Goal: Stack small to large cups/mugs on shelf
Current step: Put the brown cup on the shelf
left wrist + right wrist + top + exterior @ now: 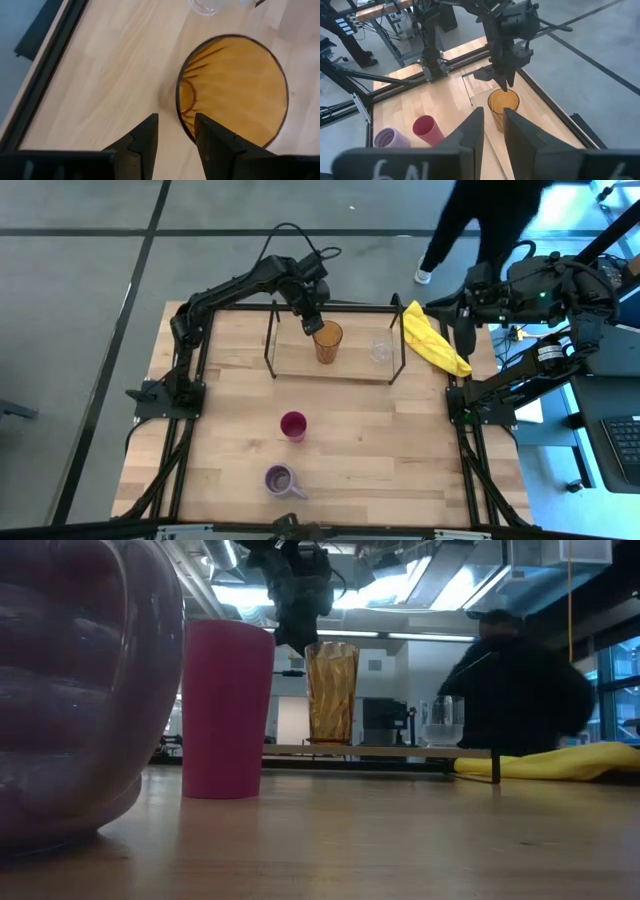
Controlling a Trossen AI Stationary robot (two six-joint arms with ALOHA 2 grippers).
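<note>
The amber tumbler [327, 341] stands upright on the light board of the black-rod shelf [296, 362], with the small clear glass [381, 350] on the board to its right. My left gripper [176, 132] hangs open over the tumbler's rim, pointing down. One finger is above the inside and one above the outside, with a gap at the wall. The magenta cup [293, 425] and the lavender mug [281, 480] stand on the tabletop nearer the front. My right gripper [493, 125] waits, slightly open, off the table's right far corner.
A yellow cloth [435, 340] lies at the shelf's right end. A person in dark clothes [480, 220] walks beyond the far edge. The shelf's upright rods [272, 340] frame the tumbler. Bare tabletop [400, 450] spreads right of the magenta cup.
</note>
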